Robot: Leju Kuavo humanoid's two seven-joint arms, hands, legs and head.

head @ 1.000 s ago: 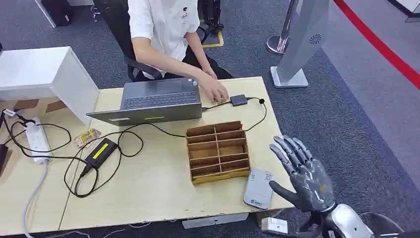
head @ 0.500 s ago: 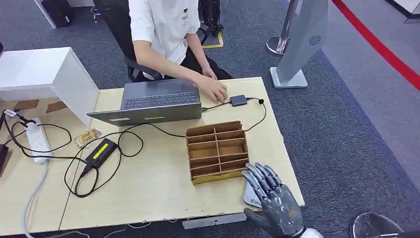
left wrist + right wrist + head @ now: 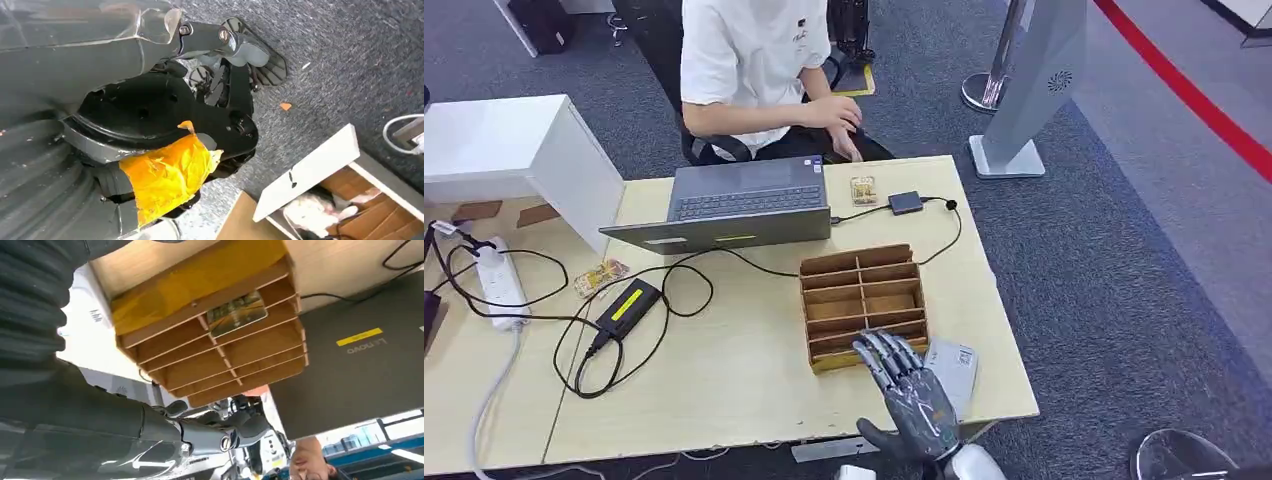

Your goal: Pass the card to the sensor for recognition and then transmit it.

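Card with a yellowish print (image 3: pixel 235 313) stands upright in one compartment of the wooden organizer (image 3: pixel 862 303), in the row just behind its yellow-faced front wall, as the right wrist view shows. The right hand (image 3: pixel 911 400) hovers over the near edge of the worktop (image 3: pixel 744 380) with its fingers straight and close together and nothing in them; the fingertips (image 3: pixel 880 350) reach over the organizer's front wall, and I cannot tell whether they touch it. Just beside this hand, on its right, a flat grey case (image 3: pixel 954 366) lies on the worktop. At the far side a small black sensor (image 3: pixel 905 202) sits on its cable, and another card (image 3: pixel 863 190) lies just beside it, between it and the open laptop (image 3: pixel 739 205). A person in a white shirt (image 3: pixel 754 50) sits behind the laptop, one hand (image 3: pixel 834 112) lifted off the worktop. A black power brick with a yellow label (image 3: pixel 628 303) and a white power strip (image 3: pixel 499 283) lie among looped cables on the left part of the worktop. The left hand (image 3: pixel 220 95) hangs above grey carpet, a band of yellow tape (image 3: pixel 167 175) at its wrist; whether its fingers are spread or curled I cannot tell.
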